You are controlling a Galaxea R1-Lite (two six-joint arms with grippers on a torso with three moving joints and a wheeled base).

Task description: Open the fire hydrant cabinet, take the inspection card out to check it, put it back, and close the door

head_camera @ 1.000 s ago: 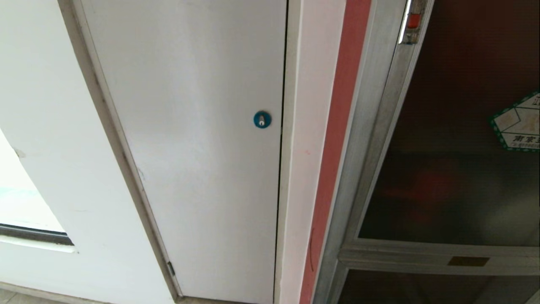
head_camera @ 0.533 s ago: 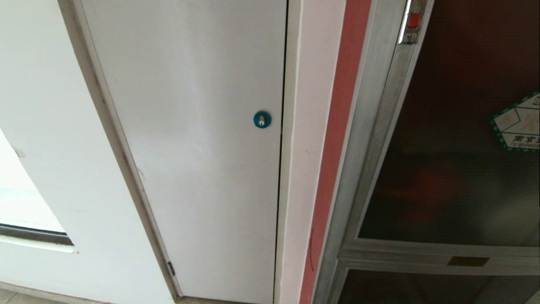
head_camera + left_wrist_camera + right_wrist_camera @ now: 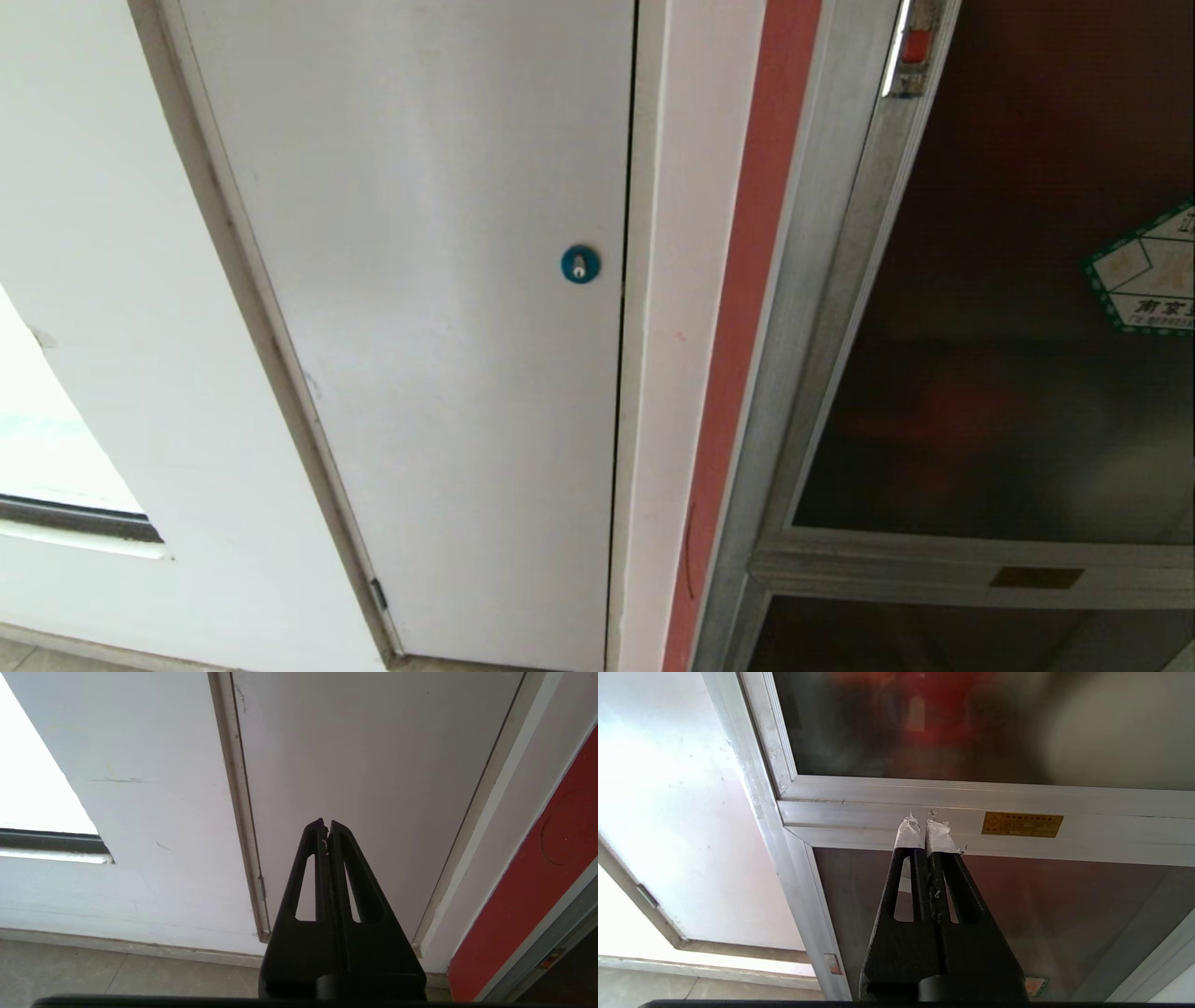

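White wall fills your left side, then a plain white door with a round blue lock (image 3: 580, 264), which is not your target. Your left gripper (image 3: 326, 826) hangs clenched and empty before that door, parked. Right of the red strip stands the silver-framed fire hydrant cabinet (image 3: 812, 280), its dark tinted glass door (image 3: 1008, 420) shut, so the inspection card is hidden behind it. Your right gripper (image 3: 927, 828), clenched on nothing, points at the frame's crossbar; the red-marked latch (image 3: 915, 47) sits higher.
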